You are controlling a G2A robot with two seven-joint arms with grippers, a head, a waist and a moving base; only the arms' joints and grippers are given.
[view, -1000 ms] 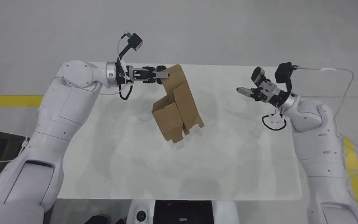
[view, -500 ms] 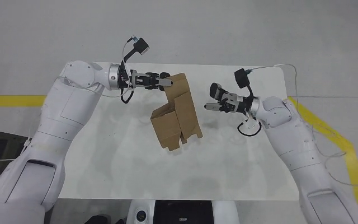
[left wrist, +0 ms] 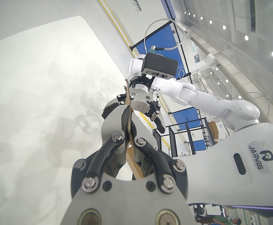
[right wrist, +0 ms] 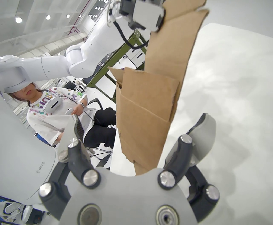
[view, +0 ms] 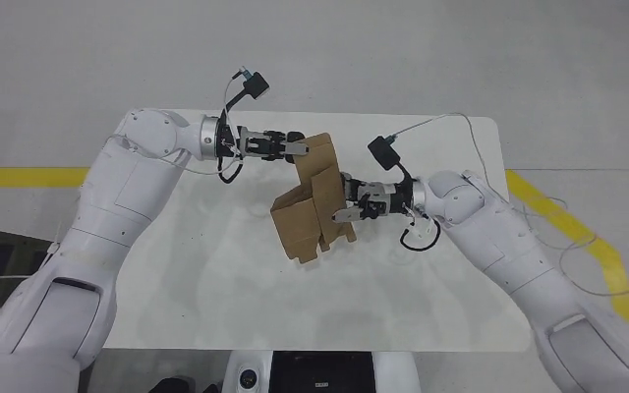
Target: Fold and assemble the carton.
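Observation:
A brown carton, partly unfolded with loose flaps, hangs tilted over the middle of the white table. At the carton's far top flap my left gripper is shut on the cardboard; the left wrist view shows the pads pinching the cardboard edge. My right gripper is open at the carton's right side. In the right wrist view the carton stands between its spread fingers, midway at the gripper; contact cannot be judged.
The table's front half and left side lie bare around the carton. A cable loops from the right wrist well above the tabletop. The left arm's gripper holds the flap at the carton's far end.
The right arm has swung in from the table's right edge to the carton's right side. The left gripper has kept hold of the flap and shifted slightly right, carton with it.

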